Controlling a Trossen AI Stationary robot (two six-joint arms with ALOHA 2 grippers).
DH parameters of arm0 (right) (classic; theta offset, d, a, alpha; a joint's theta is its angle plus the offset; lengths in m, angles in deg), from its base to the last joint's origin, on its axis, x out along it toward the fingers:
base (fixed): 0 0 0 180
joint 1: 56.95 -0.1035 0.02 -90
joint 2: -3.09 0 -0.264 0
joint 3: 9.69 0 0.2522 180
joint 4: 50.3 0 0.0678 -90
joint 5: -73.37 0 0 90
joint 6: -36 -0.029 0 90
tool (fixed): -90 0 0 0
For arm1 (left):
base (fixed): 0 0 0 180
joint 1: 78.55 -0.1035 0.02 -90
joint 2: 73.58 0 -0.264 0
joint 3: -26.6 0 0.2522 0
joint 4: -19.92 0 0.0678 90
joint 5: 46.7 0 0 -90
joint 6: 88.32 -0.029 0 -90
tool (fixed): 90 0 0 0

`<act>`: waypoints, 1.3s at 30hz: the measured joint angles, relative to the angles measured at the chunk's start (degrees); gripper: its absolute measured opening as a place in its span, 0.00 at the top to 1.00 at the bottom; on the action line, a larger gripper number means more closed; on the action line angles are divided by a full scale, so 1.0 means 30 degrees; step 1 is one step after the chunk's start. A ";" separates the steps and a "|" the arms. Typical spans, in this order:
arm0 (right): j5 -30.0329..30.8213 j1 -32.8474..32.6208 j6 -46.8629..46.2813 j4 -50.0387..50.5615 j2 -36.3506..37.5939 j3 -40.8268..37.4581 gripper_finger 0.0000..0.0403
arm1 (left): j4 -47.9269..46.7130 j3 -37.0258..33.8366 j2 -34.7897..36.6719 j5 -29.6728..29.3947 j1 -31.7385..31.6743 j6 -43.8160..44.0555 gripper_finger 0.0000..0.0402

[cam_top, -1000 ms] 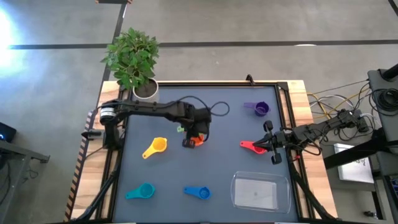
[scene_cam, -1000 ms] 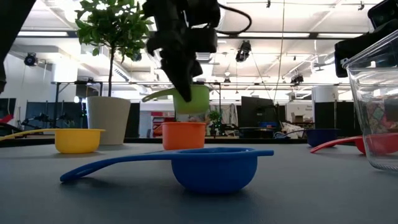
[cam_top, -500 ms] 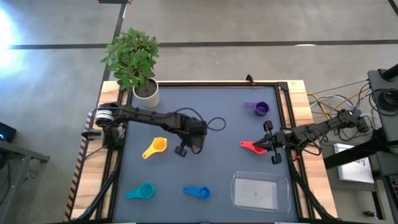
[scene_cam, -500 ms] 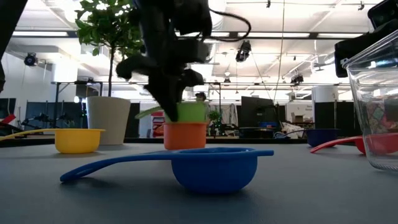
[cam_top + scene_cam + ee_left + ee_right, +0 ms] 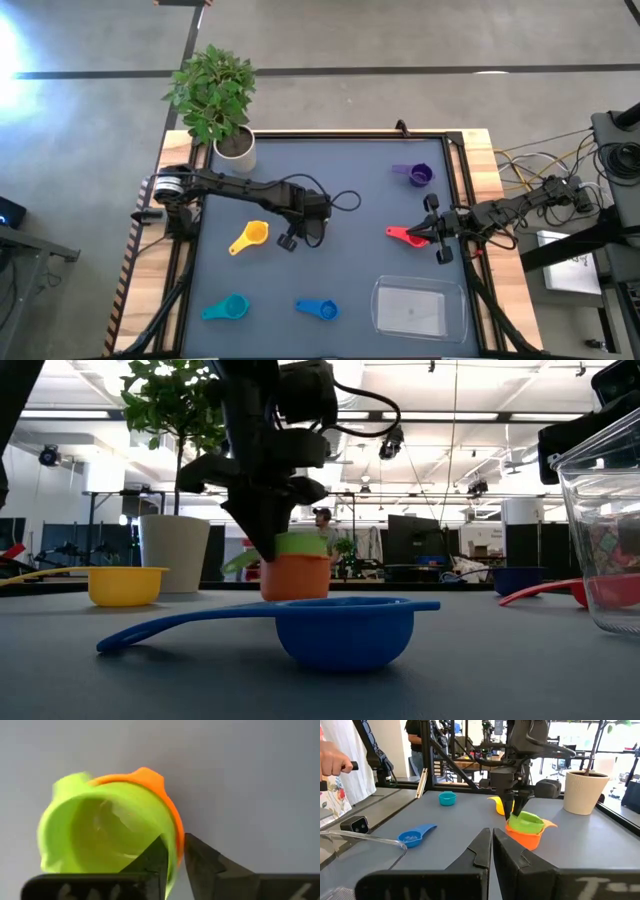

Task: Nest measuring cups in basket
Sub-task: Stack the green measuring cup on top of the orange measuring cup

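Left claw [image 5: 268,545] down over the middle of the surface [image 5: 350,215], fingers [image 5: 200,862] slightly parted astride the rim of the green cup [image 5: 297,544]: one finger inside the bowl, one outside, a thin gap showing beside the wall. Green cup nested in the orange cup [image 5: 296,577], sitting a little askew, green handle poking out on one side, orange handle on the other. From above, both cups hidden under the left arm.

Right claw [image 5: 492,851] near the right edge of the surface, fingers pressed together, nothing between them. Red cup [image 5: 407,237] just beside it, handle pointing toward the centre.

Around the stacked pair: yellow cup [image 5: 251,237] near, toward the left edge; purple cup [image 5: 418,175] well apart, toward the far right corner; teal cup [image 5: 227,307] and blue cup [image 5: 318,310] along the near edge, apart from each other. In the low view, blue cup close in front, partly covering the base of the orange one.

Basket [image 5: 419,307] at the near right corner, clear, holding no cups. White pot with a leafy plant [image 5: 214,95] at the far left corner. Beyond the surface, a person's hand [image 5: 334,762] gripping a dark handle in the right wrist view.
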 joint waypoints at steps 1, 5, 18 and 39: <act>0.0000 0.0004 0.0000 -0.0006 0.0000 0.0007 0.98 | -0.0061 0.0112 0.0000 0.0003 0.0000 -0.0006 0.87; 0.0000 0.0000 0.0000 -0.0005 0.0000 0.0006 0.98 | -0.0156 0.0606 0.0000 -0.0004 0.0000 -0.0005 0.78; 0.0000 0.0005 0.0000 -0.0007 0.0000 0.0000 0.98 | -0.0087 0.0057 -0.0022 -0.0010 0.0022 -0.0277 0.65; 0.0000 0.0003 0.0000 -0.0007 0.0000 0.0002 0.98 | 0.2777 0.0079 -0.0022 -0.1221 -0.0022 0.8238 0.99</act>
